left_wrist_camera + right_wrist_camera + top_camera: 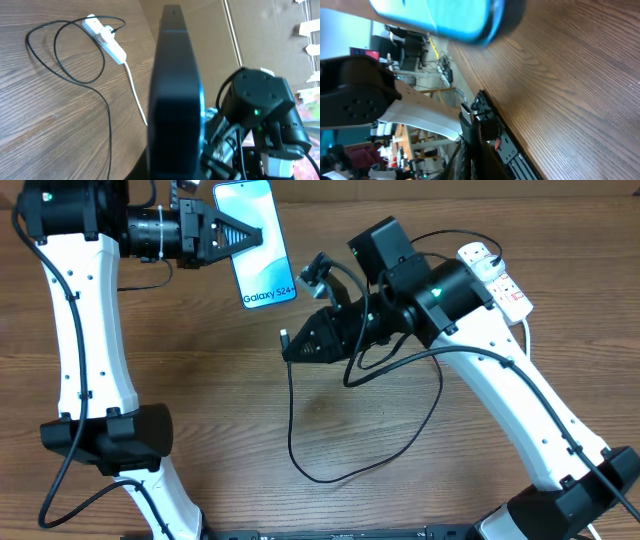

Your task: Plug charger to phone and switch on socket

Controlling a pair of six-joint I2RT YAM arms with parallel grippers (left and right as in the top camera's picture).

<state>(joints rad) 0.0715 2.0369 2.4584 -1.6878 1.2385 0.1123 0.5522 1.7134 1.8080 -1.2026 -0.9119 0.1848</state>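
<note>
Nearest, the long thin black charger cable point(291, 415) lies in a slack loop on the brown wooden worktop point(200, 380). It looks light and floppy, so it is probably best held just behind its stiff plug tip point(285, 337), where the right claw point(292, 343) is clamped on it, near the phone's lower end. Beyond, the slim rectangular smartphone with a light-blue screen point(262, 255) is pinched in the closed left claw point(248, 237); it is likely slick and fragile, so its sides suit gripping. The white power strip with red switch markings point(497, 275), at the far right, may slide when pressed.

Robot lab, cardboard sheets point(260, 35), background clutter point(420, 55)
</note>
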